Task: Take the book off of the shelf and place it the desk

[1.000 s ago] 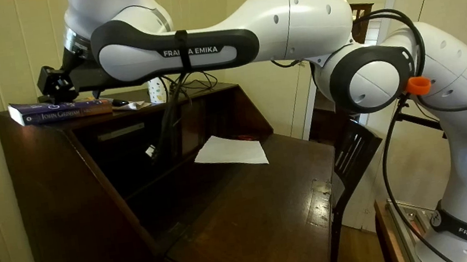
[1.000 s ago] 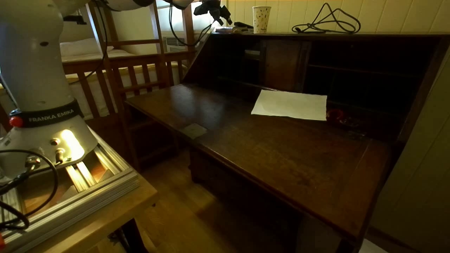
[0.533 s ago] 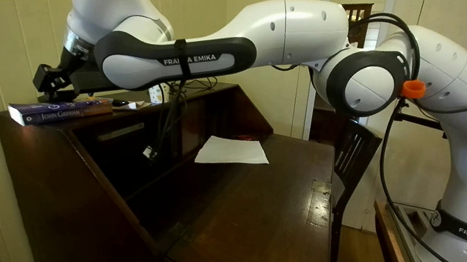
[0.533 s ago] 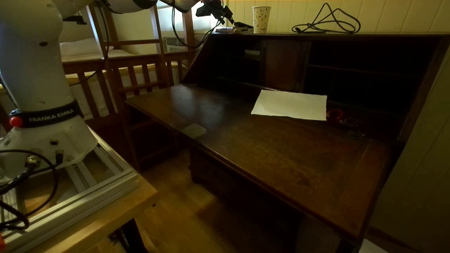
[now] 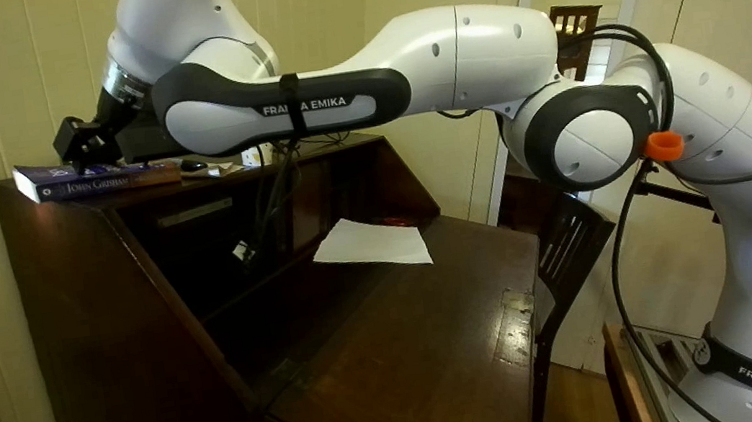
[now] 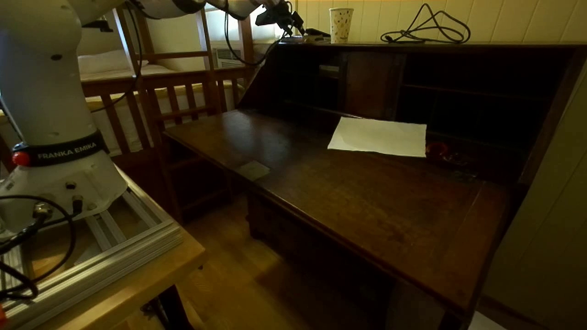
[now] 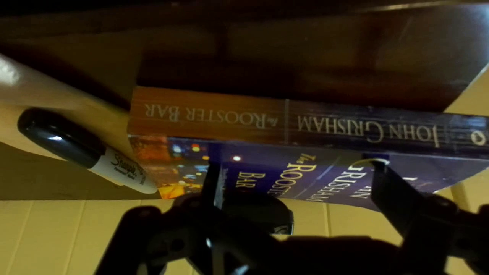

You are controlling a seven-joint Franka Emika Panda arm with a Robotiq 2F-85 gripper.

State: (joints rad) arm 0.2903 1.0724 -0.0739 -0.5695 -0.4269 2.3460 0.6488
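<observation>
- A pale yellow panelled wall point(image 5: 4, 93) stands behind a tall dark-brown wooden secretary cabinet point(image 5: 109, 333), whose wide polished wooden worktop point(image 5: 402, 353) carries a flat white paper sheet point(image 5: 373, 242).
- Up on the narrow dark-brown wooden shelf point(image 7: 313, 49), a bluish-purple and orange paperback book point(image 7: 305, 131) lies flat, cover up, its spine towards the shelf's front edge.
- The black 2-fingered pincer point(image 7: 296, 168) is spread wide over the cover, both fingertips point(image 7: 389, 189) within the book's length; whether they touch it I cannot tell.
- I judge this to be the lining-up before a grasp, early in the task.
- Chief risk: the pincer's gap runs along the spine and looks shorter than the book. Drawn together in this pose, the fingertips would likely skate over the smooth cover and come away with nothing.
- A turn might cure that, so that 1 finger meets the spine and the other the far edge, if the opening is wide enough.
- Pressing lower without the turn could jam the fingertips on the cover; the book might then skid past the front edge and drop to the worktop.
- A black-capped white marker pen point(image 7: 89, 151) lies by the book's orange end, so near that contact is hard to judge; a sideways shove could set it rolling.
- A white speckled paper cup point(image 6: 341, 25) stands upright farther along the shelf; a wide swing could topple it.
</observation>
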